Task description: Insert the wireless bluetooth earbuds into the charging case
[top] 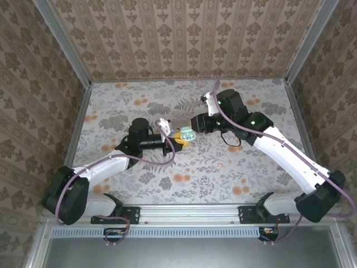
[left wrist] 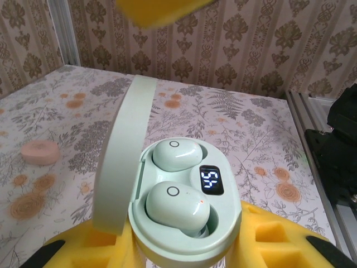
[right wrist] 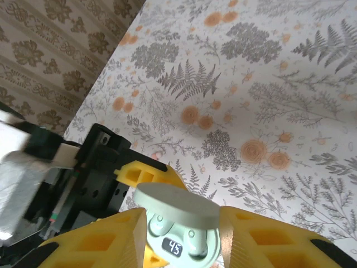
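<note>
Writing: a small screen (left wrist: 211, 180) on the charging case (left wrist: 167, 248) shows white digits that read a sideways 45 from the left wrist camera and 45 from the right wrist camera.
Earbuds (left wrist: 177, 207): two, mint-white, both seated in the case's wells.
Case: one, pale mint, lid (left wrist: 120, 162) open, mid-table.
Left gripper (top: 172, 142): yellow fingers clamped on the case's base.
Right gripper (right wrist: 181, 234): yellow fingers apart, one on each side of the case.
Table (left wrist: 251, 139): one pale pink rounded piece (left wrist: 39, 152) lies apart from the case.
</note>
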You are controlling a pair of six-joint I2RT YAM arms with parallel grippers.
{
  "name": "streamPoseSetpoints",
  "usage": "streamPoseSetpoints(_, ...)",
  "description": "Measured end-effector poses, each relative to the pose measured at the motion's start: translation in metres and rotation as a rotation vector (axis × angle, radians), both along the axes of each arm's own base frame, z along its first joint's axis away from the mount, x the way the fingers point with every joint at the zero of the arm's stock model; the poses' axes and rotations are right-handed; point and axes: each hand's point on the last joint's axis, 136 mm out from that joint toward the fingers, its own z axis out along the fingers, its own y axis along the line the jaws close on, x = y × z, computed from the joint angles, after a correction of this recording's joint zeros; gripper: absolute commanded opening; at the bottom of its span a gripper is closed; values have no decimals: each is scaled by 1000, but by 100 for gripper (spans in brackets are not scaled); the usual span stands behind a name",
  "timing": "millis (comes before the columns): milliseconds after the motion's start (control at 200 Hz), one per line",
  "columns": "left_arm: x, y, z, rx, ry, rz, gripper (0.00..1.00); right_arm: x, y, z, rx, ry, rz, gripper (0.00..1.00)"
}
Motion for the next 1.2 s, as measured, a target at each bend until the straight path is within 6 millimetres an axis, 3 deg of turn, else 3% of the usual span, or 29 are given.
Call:
streamPoseSetpoints(95, -2, 0, 5, -1, -11, -10, 12, 2, 6, -13, -3, 45, 11, 40)
streamPoseSetpoints(305, -5, 1, 3, 13, 6, -30, 12, 1, 9, -14, 10, 56, 20, 42)
streamPoseSetpoints(465, -2, 3, 3, 18, 15, -19, 13, -13, 4, -22, 23, 77, 29, 43)
streamPoseSetpoints(605, 4, 3, 16, -5, -4, -18, 14, -22, -1, -26, 32, 94, 30, 46)
streamPoseSetpoints(785, 4, 1, 22, -21, -1, -27, 14, -23, -12, -25, 72, 132, -37, 64)
streamPoseSetpoints(975, 3, 1, 23, -25, 13, -33, 14, -8, -26, -28, 245, 210, -167, 74)
streamPoseSetpoints(1200, 6, 1, 26, -31, 25, -28, 15, -7, 4, -39, 434, 350, -150, 74)
